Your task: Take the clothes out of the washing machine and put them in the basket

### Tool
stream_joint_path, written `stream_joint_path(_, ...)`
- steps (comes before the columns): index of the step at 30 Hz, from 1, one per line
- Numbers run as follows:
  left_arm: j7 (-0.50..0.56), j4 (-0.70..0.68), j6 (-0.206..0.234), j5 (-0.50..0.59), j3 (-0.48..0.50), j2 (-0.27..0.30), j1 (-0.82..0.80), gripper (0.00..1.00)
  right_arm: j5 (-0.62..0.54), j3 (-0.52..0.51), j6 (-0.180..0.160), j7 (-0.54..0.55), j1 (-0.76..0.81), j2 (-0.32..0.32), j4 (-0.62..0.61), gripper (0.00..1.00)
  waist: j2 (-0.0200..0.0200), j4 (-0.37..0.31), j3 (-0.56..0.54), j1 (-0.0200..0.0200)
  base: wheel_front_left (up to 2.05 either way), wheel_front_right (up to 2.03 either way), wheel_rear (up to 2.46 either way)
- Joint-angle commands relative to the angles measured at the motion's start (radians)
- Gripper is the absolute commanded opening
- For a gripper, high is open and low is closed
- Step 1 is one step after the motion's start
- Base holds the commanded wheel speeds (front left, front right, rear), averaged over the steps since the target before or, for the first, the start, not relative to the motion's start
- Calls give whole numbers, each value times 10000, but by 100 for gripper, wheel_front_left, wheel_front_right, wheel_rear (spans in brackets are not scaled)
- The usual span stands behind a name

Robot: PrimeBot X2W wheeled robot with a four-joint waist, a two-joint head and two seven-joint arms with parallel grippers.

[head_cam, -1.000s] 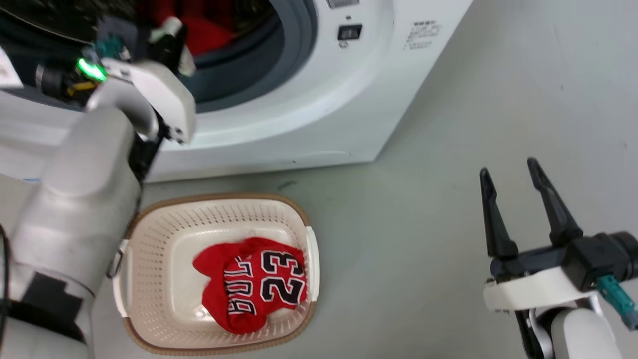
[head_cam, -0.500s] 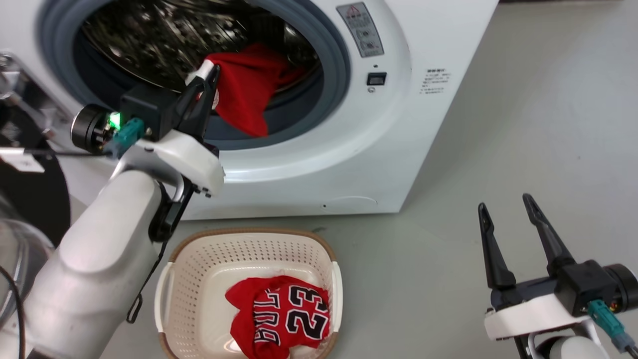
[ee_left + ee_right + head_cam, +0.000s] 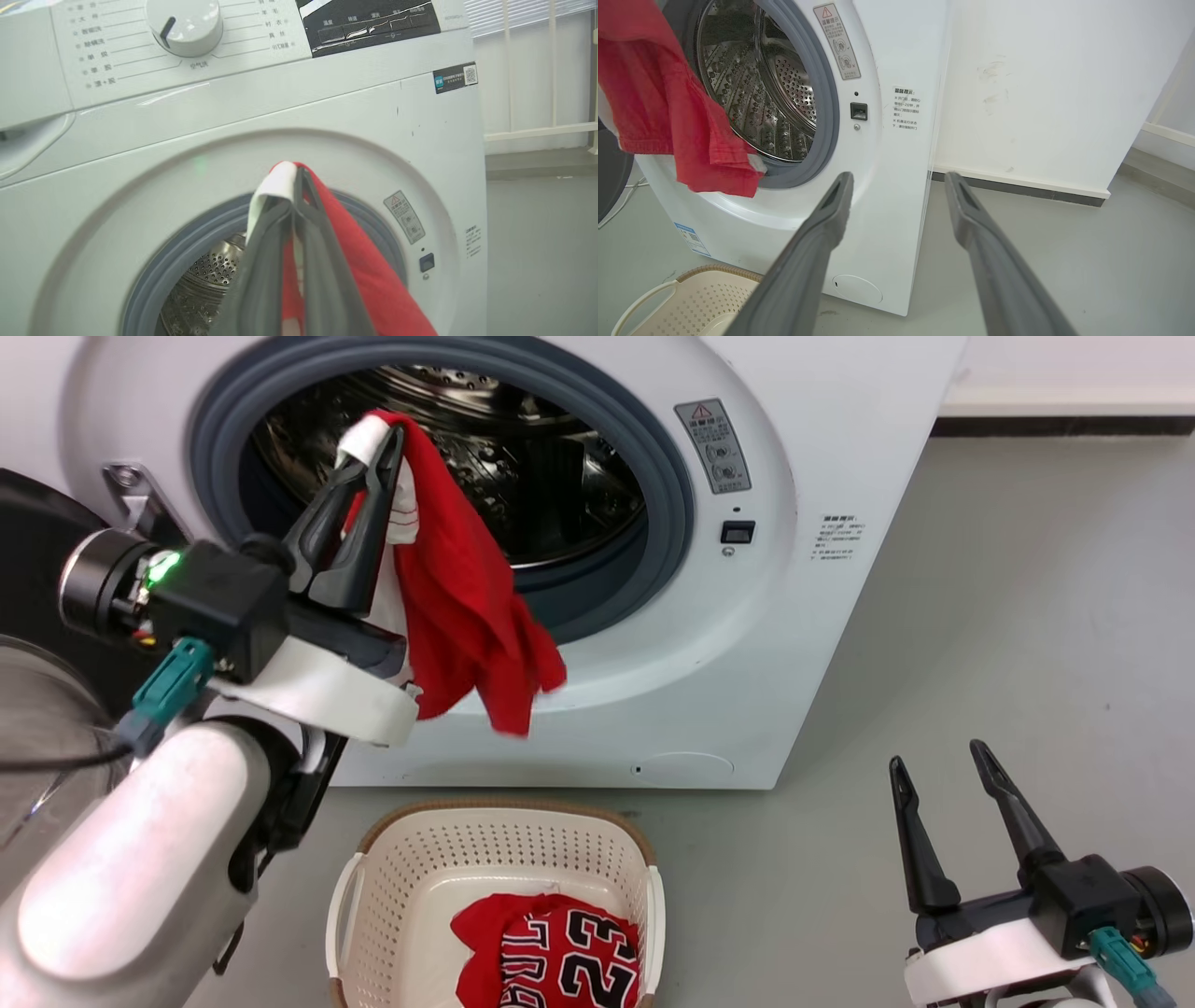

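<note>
My left gripper [image 3: 378, 439] is shut on the white-trimmed edge of a red jersey [image 3: 462, 607], which hangs in front of the washing machine [image 3: 747, 644] opening, clear of the steel drum [image 3: 551, 495]. The left wrist view shows the same gripper [image 3: 295, 173] pinching that jersey [image 3: 373, 284] before the machine's front panel [image 3: 261, 112]. Below stands the cream basket [image 3: 425, 887] holding another red jersey [image 3: 560, 957] with "23" on it. My right gripper [image 3: 938, 761] is open and empty above the floor at the lower right; its wrist view shows the hanging jersey [image 3: 668, 116] and basket [image 3: 686, 303].
The round glass door [image 3: 37, 728] stands open at the left behind my left arm. Grey floor [image 3: 1027, 616] spreads to the right of the machine. A white wall with a dark skirting [image 3: 1017, 186] runs behind it.
My left gripper has drawn the red jersey out of the drum, so it now hangs outside the opening. The head camera has tilted up. The right gripper stays open.
</note>
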Motion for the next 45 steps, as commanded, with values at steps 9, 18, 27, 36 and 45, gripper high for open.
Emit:
stream_joint_path(9,420,-2019,724,265,130,542,742,0,-1,31,-7,-24,339,6,35,100,-1,69,-359,2,0,0,0)
stream_joint_path(18,689,-3170,1165,376,-131,913,1688,0,50,42,-7,-24,355,6,24,100,-1,96,-356,2,0,0,0)
stream_joint_path(27,734,-2900,1064,121,-871,947,2923,0,-38,-61,-7,-24,77,6,-47,100,-1,158,138,2,0,0,0)
stream_joint_path(36,199,-970,387,-298,-1445,395,3282,0,-184,-137,-7,-24,-472,4,-216,100,-1,58,1247,2,0,0,0)
stream_joint_path(45,-456,2281,-768,-641,-1893,-580,2635,0,-282,-204,-7,-23,-1251,9,-435,100,-1,-307,2831,2,0,0,0)
